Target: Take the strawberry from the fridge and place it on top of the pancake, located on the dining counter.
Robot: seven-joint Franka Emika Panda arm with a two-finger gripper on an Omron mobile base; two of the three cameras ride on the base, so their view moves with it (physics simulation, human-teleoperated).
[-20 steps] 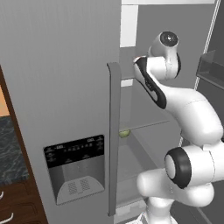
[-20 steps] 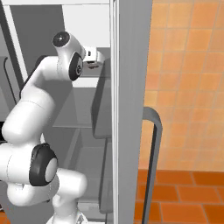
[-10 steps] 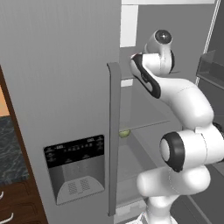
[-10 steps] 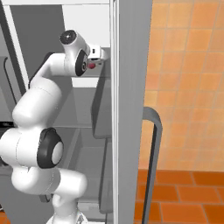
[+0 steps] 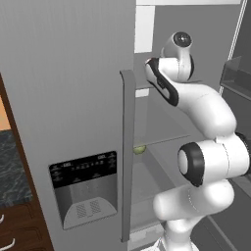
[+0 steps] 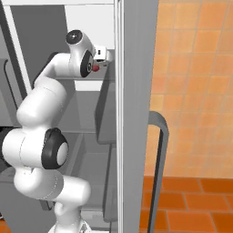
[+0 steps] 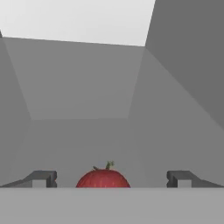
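The strawberry (image 7: 103,178), small and red with a green stem, lies on an upper shelf inside the grey fridge (image 5: 73,98). In the hand view my gripper (image 7: 111,178) is open, and the berry sits between its two dark fingertips (image 7: 43,178), closer to the left one and touching neither. From the right base view the strawberry (image 6: 96,68) shows as a red spot just under my white hand, beside the door edge of the fridge (image 6: 136,91). The pancake and the dining counter are out of view.
A small green round fruit (image 5: 139,149) rests on a lower shelf. The left door with its long handle (image 5: 127,157) and black dispenser panel (image 5: 83,169) stands close on the left. Door bins (image 5: 235,73) hang on the right. An orange tiled wall (image 6: 195,91) lies beyond.
My arm has stretched higher and further into the fridge, bringing the hand up to the strawberry on the upper shelf. The jaws have stayed open.
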